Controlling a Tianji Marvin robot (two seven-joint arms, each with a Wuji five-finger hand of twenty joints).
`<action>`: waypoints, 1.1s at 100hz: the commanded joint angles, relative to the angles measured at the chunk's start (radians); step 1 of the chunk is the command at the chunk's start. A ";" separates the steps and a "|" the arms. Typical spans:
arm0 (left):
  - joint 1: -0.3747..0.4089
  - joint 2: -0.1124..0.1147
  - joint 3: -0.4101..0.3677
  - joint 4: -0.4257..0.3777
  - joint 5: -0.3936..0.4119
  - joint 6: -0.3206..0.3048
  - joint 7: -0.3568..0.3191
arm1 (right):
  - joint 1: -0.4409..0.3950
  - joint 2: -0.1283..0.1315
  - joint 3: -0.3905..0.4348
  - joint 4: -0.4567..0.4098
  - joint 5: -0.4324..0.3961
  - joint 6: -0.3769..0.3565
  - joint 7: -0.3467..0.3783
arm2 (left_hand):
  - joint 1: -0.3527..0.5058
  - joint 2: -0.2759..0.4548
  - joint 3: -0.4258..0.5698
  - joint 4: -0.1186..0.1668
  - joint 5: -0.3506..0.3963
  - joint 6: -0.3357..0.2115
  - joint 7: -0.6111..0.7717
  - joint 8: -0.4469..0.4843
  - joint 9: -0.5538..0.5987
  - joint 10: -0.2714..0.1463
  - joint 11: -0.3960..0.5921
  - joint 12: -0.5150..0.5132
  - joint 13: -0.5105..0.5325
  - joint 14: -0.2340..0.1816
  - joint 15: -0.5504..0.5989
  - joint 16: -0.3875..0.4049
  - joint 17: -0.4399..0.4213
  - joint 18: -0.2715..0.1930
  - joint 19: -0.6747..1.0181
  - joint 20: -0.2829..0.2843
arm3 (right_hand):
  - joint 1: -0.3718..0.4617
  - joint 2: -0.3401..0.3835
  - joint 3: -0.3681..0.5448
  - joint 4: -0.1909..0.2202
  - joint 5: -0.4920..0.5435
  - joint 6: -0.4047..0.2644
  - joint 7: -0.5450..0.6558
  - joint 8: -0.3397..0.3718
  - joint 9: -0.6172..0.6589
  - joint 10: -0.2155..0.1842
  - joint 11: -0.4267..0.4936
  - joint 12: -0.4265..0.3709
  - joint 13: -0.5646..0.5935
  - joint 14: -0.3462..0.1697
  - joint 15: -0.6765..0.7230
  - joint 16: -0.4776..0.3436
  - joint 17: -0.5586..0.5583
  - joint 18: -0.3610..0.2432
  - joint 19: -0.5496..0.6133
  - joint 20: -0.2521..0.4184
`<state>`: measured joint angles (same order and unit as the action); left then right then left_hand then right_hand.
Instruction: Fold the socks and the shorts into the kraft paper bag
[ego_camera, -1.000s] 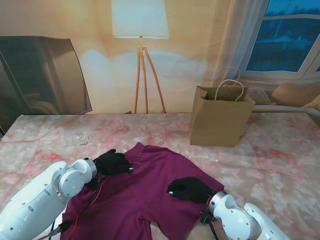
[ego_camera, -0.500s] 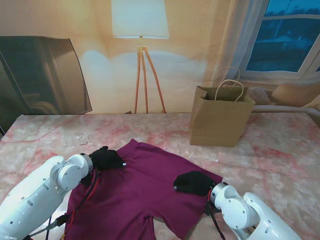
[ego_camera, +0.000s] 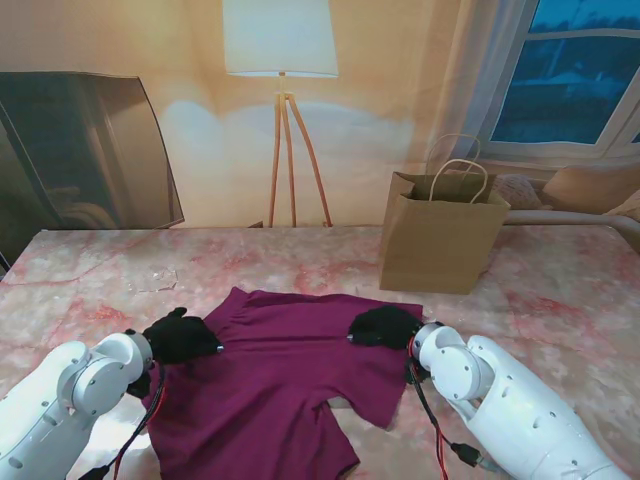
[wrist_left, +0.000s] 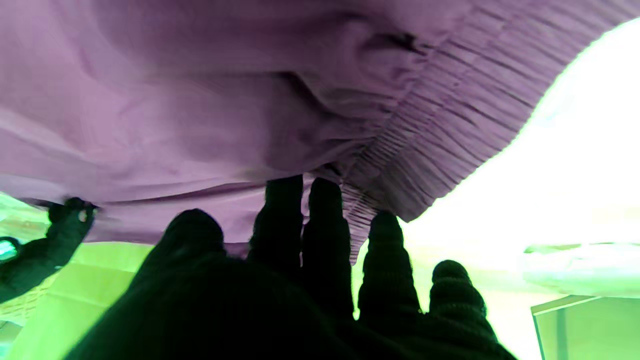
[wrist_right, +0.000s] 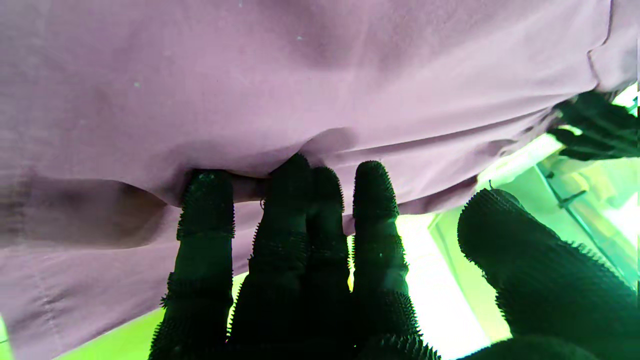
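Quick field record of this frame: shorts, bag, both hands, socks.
shorts: maroon, spread flat on the marble table
kraft paper bag: upright, open, farther from me, right of the shorts
left hand: on the shorts' left edge, at the waistband
right hand: on the shorts' right corner
grasp: cannot tell
socks: not visible

The maroon shorts (ego_camera: 280, 385) lie spread on the pink marble tabletop (ego_camera: 560, 300) in front of me. My left hand (ego_camera: 180, 337) rests on their left edge, my right hand (ego_camera: 385, 326) on their far right corner. The kraft bag (ego_camera: 438, 240) stands upright and open, farther off to the right.
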<state>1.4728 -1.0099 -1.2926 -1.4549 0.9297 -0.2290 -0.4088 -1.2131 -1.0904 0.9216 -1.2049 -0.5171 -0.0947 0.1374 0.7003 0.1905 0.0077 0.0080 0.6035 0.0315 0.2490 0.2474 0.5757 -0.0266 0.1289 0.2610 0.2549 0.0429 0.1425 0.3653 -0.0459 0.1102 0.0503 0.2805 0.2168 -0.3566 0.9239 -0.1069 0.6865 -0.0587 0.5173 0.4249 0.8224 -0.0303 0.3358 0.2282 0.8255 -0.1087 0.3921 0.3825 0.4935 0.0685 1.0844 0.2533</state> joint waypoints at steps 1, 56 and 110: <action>0.052 0.021 -0.017 -0.009 -0.001 0.003 -0.013 | 0.007 -0.007 -0.016 0.050 -0.004 -0.001 0.001 | -0.008 0.070 -0.022 -0.032 0.095 0.058 0.046 0.030 0.081 0.101 0.037 0.028 0.023 0.023 0.027 0.019 -0.008 0.007 0.007 0.019 | -0.032 0.019 -0.018 0.046 -0.040 -0.007 -0.016 0.010 -0.051 0.104 -0.021 -0.017 -0.102 0.232 -0.141 -0.068 -0.042 0.052 -0.118 -0.065; 0.255 -0.011 -0.189 -0.185 0.116 -0.028 0.207 | 0.054 -0.056 -0.047 0.077 0.034 -0.113 -0.164 | -0.079 -0.147 0.200 -0.005 0.155 -0.035 0.203 0.081 0.215 0.102 0.081 0.102 0.194 0.082 0.142 0.113 0.008 0.127 0.238 0.290 | -0.041 0.032 -0.037 0.050 -0.133 -0.062 -0.006 0.007 -0.129 0.034 -0.002 -0.005 -0.168 0.188 -0.146 -0.076 -0.100 0.011 -0.157 -0.037; -0.075 -0.051 0.088 -0.009 -0.032 0.178 0.363 | 0.035 -0.035 0.075 0.025 -0.152 -0.012 -0.249 | -0.109 -0.564 0.793 -0.080 -0.278 0.030 0.032 0.006 -0.159 0.043 0.024 0.033 0.177 0.046 0.133 0.096 0.078 0.121 0.598 0.207 | 0.114 -0.059 0.136 0.038 -0.168 -0.056 0.017 0.008 -0.183 0.002 0.063 0.024 -0.147 0.147 -0.154 -0.024 -0.065 0.048 -0.080 0.130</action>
<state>1.4355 -1.0468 -1.2228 -1.4783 0.9105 -0.0591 -0.0335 -1.1979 -1.1350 1.0010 -1.2055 -0.6691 -0.1136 -0.1120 0.5753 -0.3366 0.7576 -0.0125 0.3684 0.0464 0.3145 0.2922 0.4781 0.0526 0.1763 0.3295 0.4719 0.1038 0.3102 0.4815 0.0513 0.2383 0.6411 0.5099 0.3129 -0.3852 1.0214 -0.1051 0.5604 -0.1095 0.5169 0.4253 0.6950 -0.0036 0.3996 0.2482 0.6815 0.0644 0.2613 0.3600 0.4164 0.1155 0.9653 0.3349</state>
